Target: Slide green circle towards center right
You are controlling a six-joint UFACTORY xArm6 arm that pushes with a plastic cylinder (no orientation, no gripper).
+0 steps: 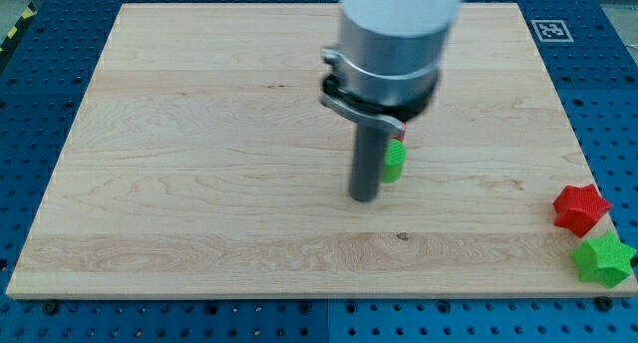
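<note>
- Nearest the view's bottom, the wooden board [199, 253] ends in its front edge, with blue pegboard [20, 183] showing around it on all sides.
- At the bottom right corner of the board sit a green star [602, 259] and, just above and touching or nearly touching it, a red star [581, 208]; both lie close to the right edge.
- Further up, near the middle of the board, my tip [364, 197] rests on the wood at the lower end of the dark rod.
- The green circle [395, 162] sits right beside the rod on the view's right, slightly above the tip; it looks to be touching the rod, and the rod hides its left part.
- A sliver of something red shows just above the green circle, under the arm's collar; it is too hidden to name.
- There are no jaws here to be released or clenched: the arm ends only in the rod, so it grasps nothing.
- The relation that matters: the circle lies to the tip's right, so, as I judge it, a straight push toward the view's right suits the task.
- The wood between the circle and the right edge is bare at that height; the two stars lie lower, off that line.
- Pushing too far risks the right edge.
- At the view's top right, a printed marker [551, 29] sits on the blue pegboard just outside the board's far corner.
</note>
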